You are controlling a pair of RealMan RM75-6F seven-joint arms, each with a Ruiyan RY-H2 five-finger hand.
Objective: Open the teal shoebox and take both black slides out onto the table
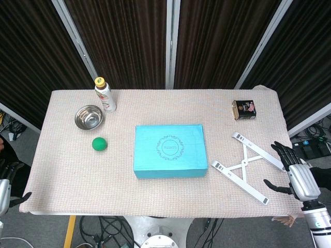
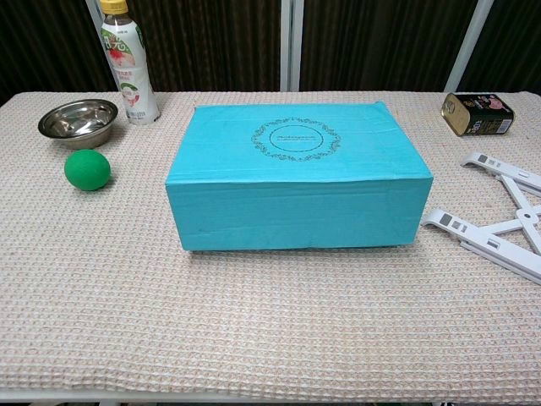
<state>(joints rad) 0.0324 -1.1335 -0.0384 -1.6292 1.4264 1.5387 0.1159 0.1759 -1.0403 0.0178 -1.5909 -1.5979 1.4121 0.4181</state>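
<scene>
Right hand (image 1: 297, 175) hangs just off the surface's (image 1: 62, 170) edge at about four o'clock in the head view, its dark fingers (image 1: 282, 151) spread apart and holding nothing; it is well apart from the box. Of the left hand (image 1: 6, 191) only a sliver shows at the frame's edge, near eight o'clock: part of a silver body and a dark fingertip pointing toward the cloth, so whether its fingers are spread or curled cannot be told. Neither hand appears in the chest view.

The teal shoebox (image 1: 170, 150) sits flat near the middle of the surface with its lid on, a round ornamental print centred on top. The black slides are not visible in either view.

At ten o'clock from the box stands a steel bowl (image 1: 89, 117), upright, and just beside it, toward eleven o'clock, a plastic bottle (image 1: 105, 95) with a yellow cap and a pink-and-white label. A green ball (image 1: 99, 144) lies at nine o'clock from the box, near the bowl but apart from it. A small dark tin (image 1: 244, 109) with a printed label lies on its side at about two o'clock. A white folding stand (image 1: 248, 165) is spread in an X at three to four o'clock, close to the box's right end and between the box and the right hand. A woven beige cloth covers the whole surface.
</scene>
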